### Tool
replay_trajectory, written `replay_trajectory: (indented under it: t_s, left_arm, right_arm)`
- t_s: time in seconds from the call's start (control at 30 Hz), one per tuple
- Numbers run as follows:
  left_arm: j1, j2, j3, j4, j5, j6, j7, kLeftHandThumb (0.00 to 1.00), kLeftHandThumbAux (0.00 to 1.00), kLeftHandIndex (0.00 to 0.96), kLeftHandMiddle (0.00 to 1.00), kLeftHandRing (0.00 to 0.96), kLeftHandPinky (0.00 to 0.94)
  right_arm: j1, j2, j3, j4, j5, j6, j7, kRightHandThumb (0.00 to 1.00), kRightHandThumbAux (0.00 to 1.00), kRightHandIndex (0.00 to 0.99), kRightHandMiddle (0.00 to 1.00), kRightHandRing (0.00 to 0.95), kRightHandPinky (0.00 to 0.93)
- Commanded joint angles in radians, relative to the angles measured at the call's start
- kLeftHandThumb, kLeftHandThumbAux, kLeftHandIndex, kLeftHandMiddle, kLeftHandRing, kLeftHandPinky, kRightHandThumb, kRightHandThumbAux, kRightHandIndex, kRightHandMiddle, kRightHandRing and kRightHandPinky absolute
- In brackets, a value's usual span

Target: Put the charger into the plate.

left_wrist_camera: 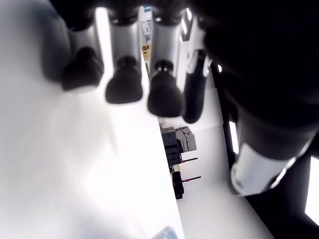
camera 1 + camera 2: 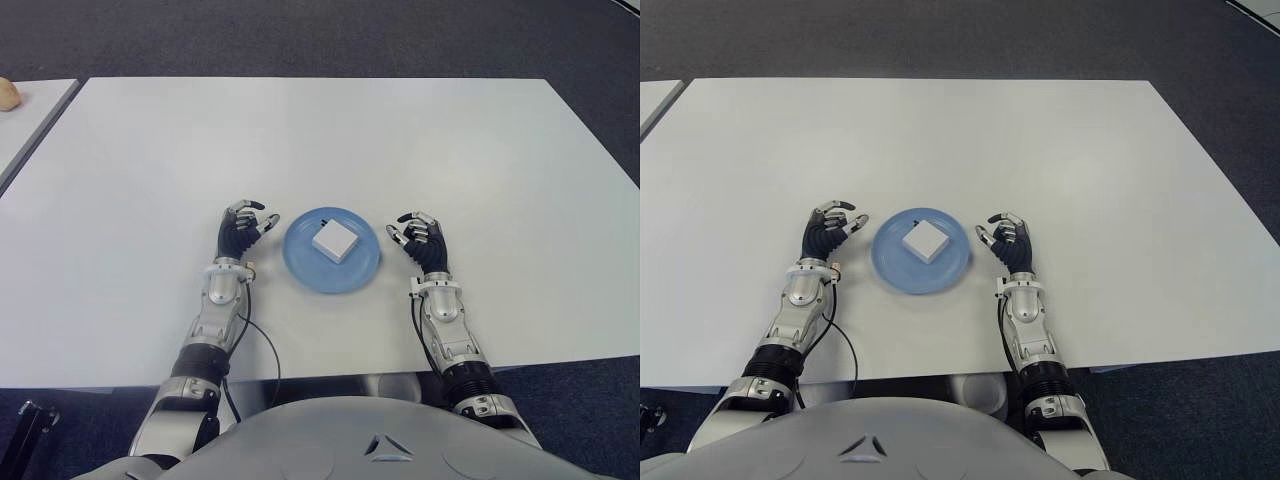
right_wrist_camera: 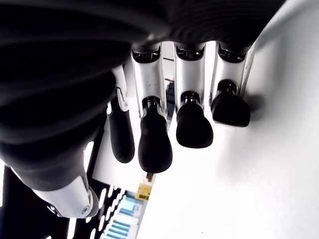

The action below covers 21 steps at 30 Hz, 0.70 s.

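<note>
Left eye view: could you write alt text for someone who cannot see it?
A white charger lies in a blue plate on a white table. The left robot hand shows left of the plate and the right robot hand right of it, both empty with loosely curled fingers.

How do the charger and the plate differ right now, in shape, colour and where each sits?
The charger is a small white square block; the plate is a wider, round, blue dish. The charger lies inside the plate, near its middle, while the plate sits directly on the white table. The charger is blocky; the plate is shallow and flat. Both lie between the left robot hand and the right robot hand, and neither hand holds them.
</note>
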State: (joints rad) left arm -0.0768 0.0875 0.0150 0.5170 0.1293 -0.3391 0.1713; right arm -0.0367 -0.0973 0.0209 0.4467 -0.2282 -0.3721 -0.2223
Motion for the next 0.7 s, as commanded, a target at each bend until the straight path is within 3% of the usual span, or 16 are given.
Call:
replay_trajectory:
  t_s: [0.03, 0.7]
  left_arm:
    - [0.018, 0.0, -0.004, 0.017, 0.001, 0.01, -0.013, 0.704, 0.72, 0.436, 0.814, 0.818, 0.814]
    - [0.024, -0.001, -0.008, -0.014, -0.004, 0.045, -0.028, 0.706, 0.72, 0.436, 0.819, 0.828, 0.827]
  right_arm:
    - [0.007, 0.002, 0.004, 0.012, -0.003, -0.002, -0.003, 0.701, 0.731, 0.435, 0.764, 0.789, 0.812]
    - [0.005, 0.002, 0.002, 0.007, 0.003, -0.007, 0.0, 0.702, 0.731, 0.435, 0.769, 0.787, 0.81]
